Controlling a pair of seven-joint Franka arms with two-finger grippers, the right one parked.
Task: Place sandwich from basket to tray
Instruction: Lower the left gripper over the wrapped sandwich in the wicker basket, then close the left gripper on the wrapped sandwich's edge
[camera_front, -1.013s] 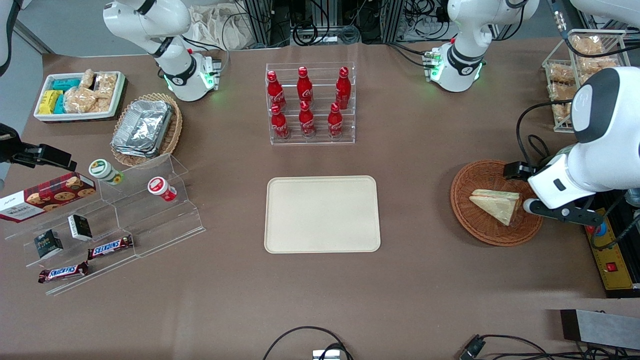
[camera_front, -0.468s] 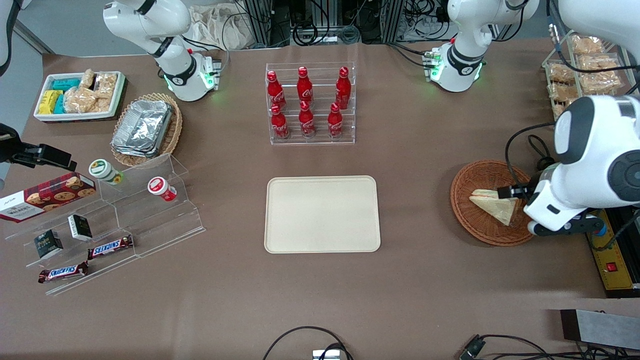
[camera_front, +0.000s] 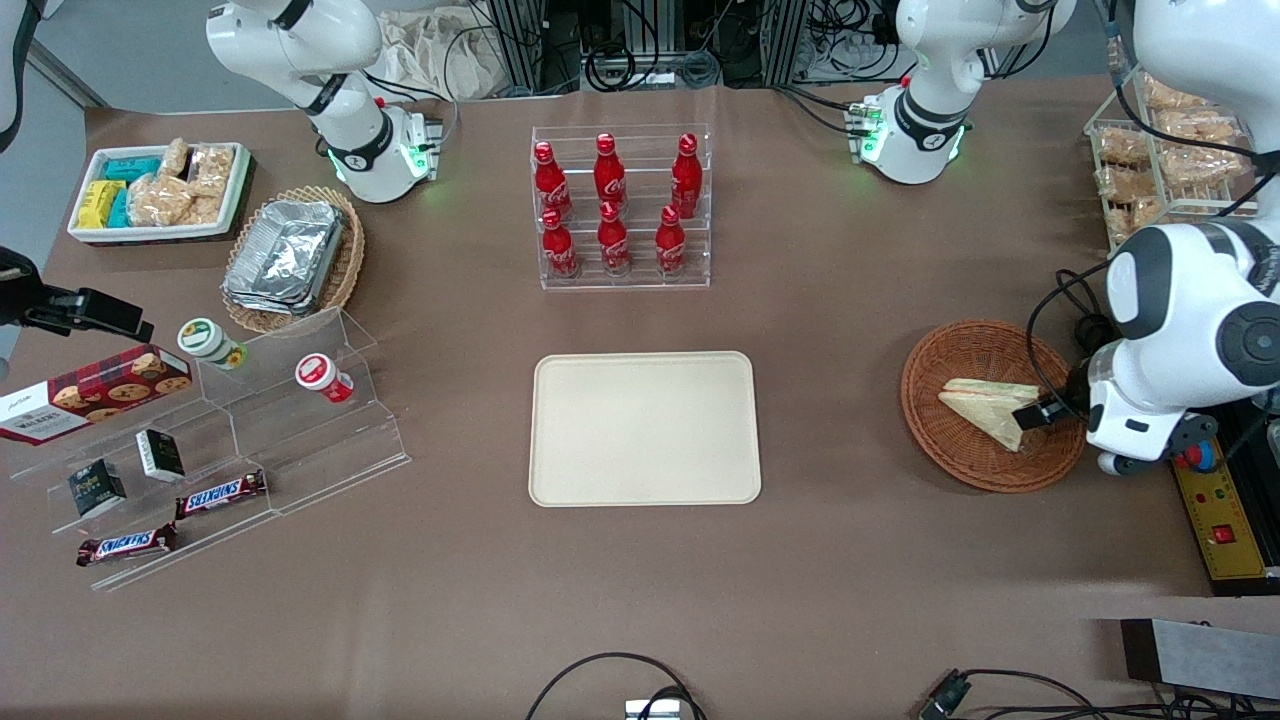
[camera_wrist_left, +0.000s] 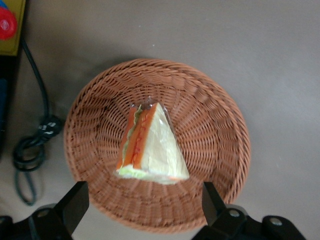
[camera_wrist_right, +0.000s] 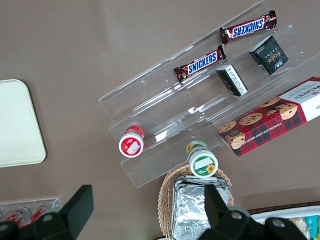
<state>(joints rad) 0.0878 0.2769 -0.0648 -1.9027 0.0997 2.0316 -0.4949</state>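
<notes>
over the basket (camera_front: 990, 405) near the table's working-arm edge: gripper (camera_wrist_left: 142, 207) poised above the rim, fingers (camera_wrist_left: 75, 205) spread wide apart and holding nothing, straddling the wedge from above. approach step of the pick, judged; grasp not yet made. one sandwich (camera_front: 990, 410) lying flat in the basket's middle, wrapped in clear film, orange and green filling along its cut edge, touching the weave only, clear of both fingers. next move, as a judgement: straight descent until the fingertips bracket the bread faces, gentle closure so as not to crush the soft wedge or slip on the film, then lift over the rim and carry toward the table's centre. one tray (camera_front: 645, 428) lying bare at mid-table, well apart from the basket. counted elsewhere: six red bottles (camera_front: 610, 200) in a clear rack nearer the robots' edge of the table; two chocolate bars (camera_front: 220, 494), two small dark boxes (camera_front: 160, 453), two round tubs (camera_front: 322, 377) and one biscuit box (camera_front: 95, 392) on or beside the clear stepped stand toward the parked arm's end; one paler oval basket of foil containers (camera_front: 290, 255) and one white bin of snacks (camera_front: 160, 190) near that end's robot-side corner.
</notes>
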